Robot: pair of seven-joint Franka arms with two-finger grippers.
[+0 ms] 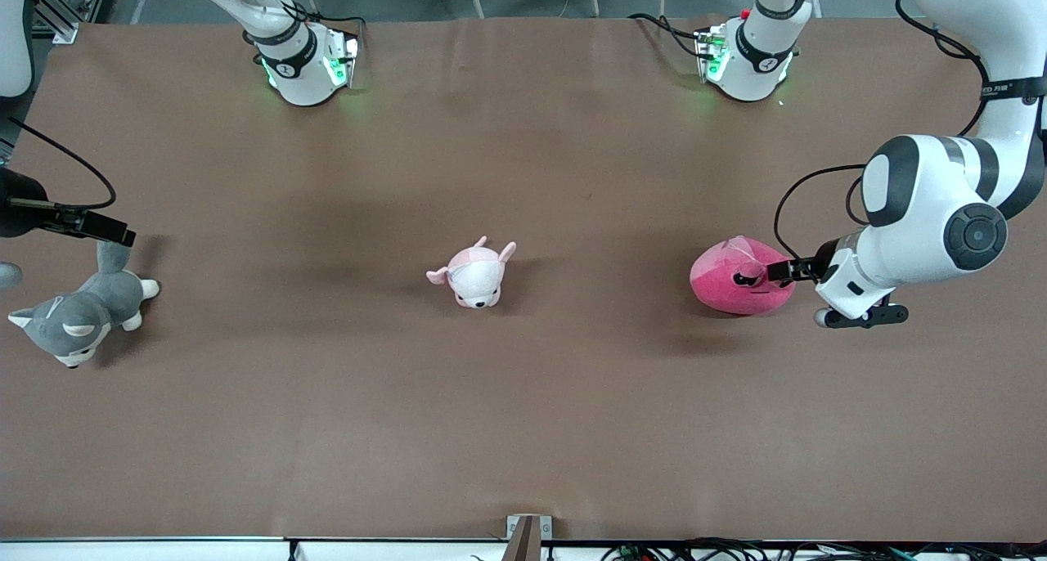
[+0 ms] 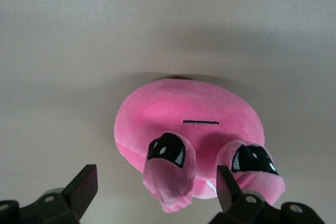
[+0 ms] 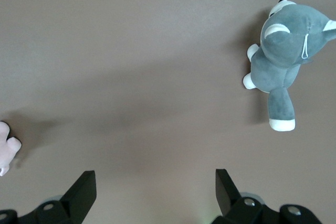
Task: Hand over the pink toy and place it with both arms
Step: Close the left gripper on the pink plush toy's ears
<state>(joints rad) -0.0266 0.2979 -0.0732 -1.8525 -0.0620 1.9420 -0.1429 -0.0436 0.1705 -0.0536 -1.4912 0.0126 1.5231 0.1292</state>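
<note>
Left gripper [image 1: 777, 271] is sitting at the pink toy [image 1: 740, 287], well above the table [image 1: 523, 430], with its 2 fingers spread wide. In the left wrist view one finger [image 2: 84, 187] is standing clear of the toy while the other finger [image 2: 228, 190] is crowding the flap under 1 of its dark eyes. The toy is resting on the table toward the left arm's end, well apart from the small pale plush [image 1: 474, 275] at the middle.

You are setting up the first grasp, so center the round body between the fingers before you close; right now the toy is lying nearer one finger. Push in far enough to catch the stuffed bulk, not just a loose ear flap, since the plush will likely squash and slip.

Right gripper [image 1: 98, 227] is waiting with fingers spread, hanging over the table beside the grey dog [image 1: 78, 311] at the right arm's end. Bring the toy toward the pale plush for the exchange.
</note>
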